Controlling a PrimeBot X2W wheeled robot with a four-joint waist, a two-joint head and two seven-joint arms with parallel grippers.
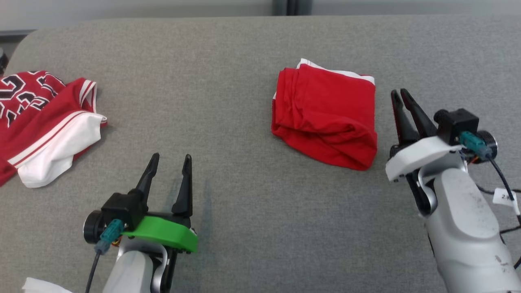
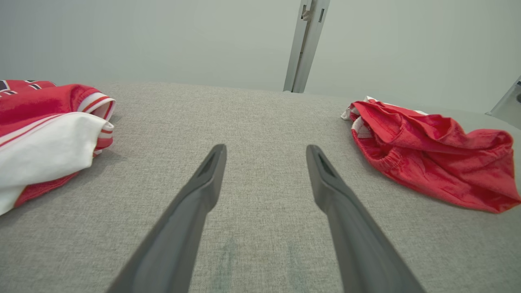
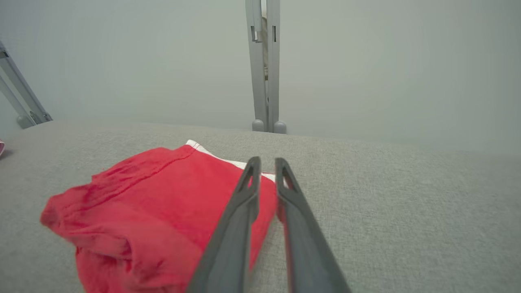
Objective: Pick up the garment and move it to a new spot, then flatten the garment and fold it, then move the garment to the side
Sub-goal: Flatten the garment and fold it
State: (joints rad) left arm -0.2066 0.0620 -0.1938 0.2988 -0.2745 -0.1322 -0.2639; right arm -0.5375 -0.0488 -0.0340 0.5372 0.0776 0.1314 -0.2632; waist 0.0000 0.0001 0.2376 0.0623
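Note:
The garment [image 1: 325, 118] is a red piece with white trim, folded into a rough square on the grey cloth surface [image 1: 244, 211], right of centre. My right gripper [image 1: 399, 92] hovers just off its right edge, its fingers drawn almost together with nothing between them. From the right wrist, that gripper [image 3: 267, 160] points over the garment's [image 3: 154, 203] far right corner without gripping it. My left gripper [image 1: 171, 156] is open and empty at the lower left, well apart from the garment. In the left wrist view, bare surface lies between the open left gripper's [image 2: 266, 148] fingers, and the garment [image 2: 427, 154] lies to the right.
A red and white jersey [image 1: 44, 122] with printed numbers lies bunched at the surface's left edge, also seen from the left wrist [image 2: 44, 138]. A grey post [image 3: 264, 65] stands behind the far edge. Cables and a white tag [image 1: 504, 199] hang by my right forearm.

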